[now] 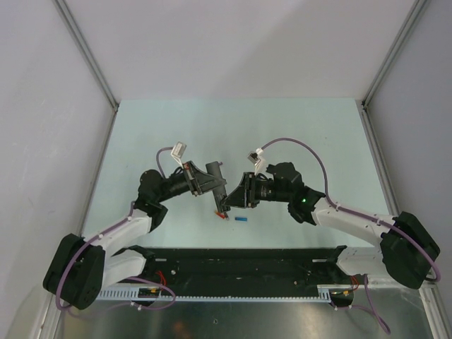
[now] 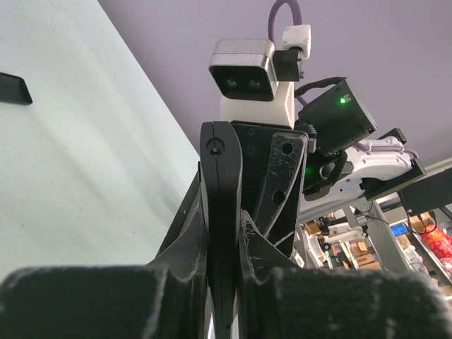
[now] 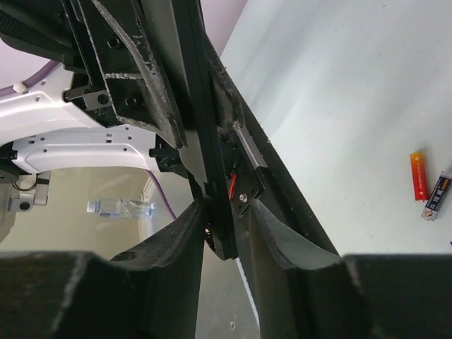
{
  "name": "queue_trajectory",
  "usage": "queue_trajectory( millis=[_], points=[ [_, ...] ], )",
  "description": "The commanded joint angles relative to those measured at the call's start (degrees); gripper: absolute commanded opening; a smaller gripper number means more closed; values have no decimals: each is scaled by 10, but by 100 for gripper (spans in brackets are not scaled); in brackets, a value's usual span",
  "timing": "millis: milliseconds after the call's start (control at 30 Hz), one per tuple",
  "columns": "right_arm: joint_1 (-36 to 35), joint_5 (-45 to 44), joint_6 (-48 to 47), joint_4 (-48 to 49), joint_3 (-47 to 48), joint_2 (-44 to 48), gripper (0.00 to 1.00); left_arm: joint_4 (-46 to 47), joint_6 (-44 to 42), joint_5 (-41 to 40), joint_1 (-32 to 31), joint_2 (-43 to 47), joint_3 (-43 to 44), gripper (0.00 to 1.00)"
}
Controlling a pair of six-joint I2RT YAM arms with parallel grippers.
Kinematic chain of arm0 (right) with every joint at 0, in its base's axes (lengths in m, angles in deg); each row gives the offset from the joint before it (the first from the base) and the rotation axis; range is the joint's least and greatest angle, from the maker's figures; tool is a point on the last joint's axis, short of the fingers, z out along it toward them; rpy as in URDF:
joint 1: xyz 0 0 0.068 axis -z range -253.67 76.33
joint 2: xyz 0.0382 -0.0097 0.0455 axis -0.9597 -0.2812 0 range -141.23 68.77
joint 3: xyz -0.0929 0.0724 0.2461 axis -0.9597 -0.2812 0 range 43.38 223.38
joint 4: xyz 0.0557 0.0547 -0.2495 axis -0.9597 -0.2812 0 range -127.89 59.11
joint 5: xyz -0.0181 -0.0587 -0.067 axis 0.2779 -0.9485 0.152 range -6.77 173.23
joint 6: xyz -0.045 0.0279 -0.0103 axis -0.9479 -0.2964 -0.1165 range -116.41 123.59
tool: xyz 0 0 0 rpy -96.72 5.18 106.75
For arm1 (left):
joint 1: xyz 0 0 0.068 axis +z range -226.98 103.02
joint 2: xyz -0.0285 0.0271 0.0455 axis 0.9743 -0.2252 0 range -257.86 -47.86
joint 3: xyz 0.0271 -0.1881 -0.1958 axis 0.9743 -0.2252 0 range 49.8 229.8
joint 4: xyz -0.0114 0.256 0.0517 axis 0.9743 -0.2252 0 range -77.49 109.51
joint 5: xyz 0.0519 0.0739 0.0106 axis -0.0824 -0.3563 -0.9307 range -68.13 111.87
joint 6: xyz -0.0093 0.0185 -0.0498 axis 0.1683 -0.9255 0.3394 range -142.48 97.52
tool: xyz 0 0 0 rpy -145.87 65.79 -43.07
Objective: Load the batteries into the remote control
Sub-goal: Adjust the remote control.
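Note:
The black remote control (image 1: pixel 217 185) is held off the table between both grippers, seen edge-on in the left wrist view (image 2: pixel 222 183) and the right wrist view (image 3: pixel 201 134). My left gripper (image 1: pixel 210 185) is shut on its middle, jaws pressed to both faces (image 2: pixel 223 226). My right gripper (image 1: pixel 236 197) is closing on its lower end (image 3: pixel 227 215), where a red wire shows in the recess. A red-orange battery (image 1: pixel 220 215) and a blue battery (image 1: pixel 241 219) lie on the table just below the grippers; both also show in the right wrist view, the red-orange battery (image 3: pixel 419 175) beside a black battery (image 3: pixel 438 195).
A small flat black piece (image 2: pixel 14 88) lies on the table away from the left gripper. A black rail (image 1: pixel 240 265) runs along the near edge between the arm bases. Grey walls enclose the pale green table (image 1: pixel 233 127).

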Motion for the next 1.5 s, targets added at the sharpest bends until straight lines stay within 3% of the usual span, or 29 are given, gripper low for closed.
queue_trajectory(
  millis=[0,67,200,300,367,733,867,933,967,1233,1300,1333,1367,1433,1467],
  points=[
    [-3,24,5,38,0,-3,32,32,12,19,-7,-12,22,2],
    [-3,28,5,39,0,-1,25,32,12,26,-8,-16,20,5],
    [2,37,5,43,0,4,11,33,14,40,-8,-24,17,23],
    [8,48,9,43,0,5,0,33,13,49,-8,-26,18,28],
    [12,57,11,45,0,8,0,32,14,57,-8,-26,18,30],
    [27,77,-7,4,1,20,0,34,13,65,-8,-26,9,22],
    [28,74,-10,-1,0,19,0,34,13,67,-10,-28,11,13],
    [29,73,-10,1,0,19,0,34,14,71,-11,-33,11,16],
    [29,73,-8,2,0,18,0,34,14,71,-12,-34,11,22],
    [32,75,-9,3,0,18,0,34,13,73,-14,-30,4,27],
    [33,74,-8,2,0,15,0,35,11,73,-15,-30,3,20],
    [33,74,-8,1,0,15,0,35,10,72,-15,-29,2,9],
    [33,74,-8,1,0,15,0,35,11,70,-16,-28,2,4],
    [33,73,-11,-1,1,16,0,36,9,67,-16,-27,0,0],
    [35,73,-11,-2,1,18,7,36,8,60,-16,-25,-1,0]
  ],
)
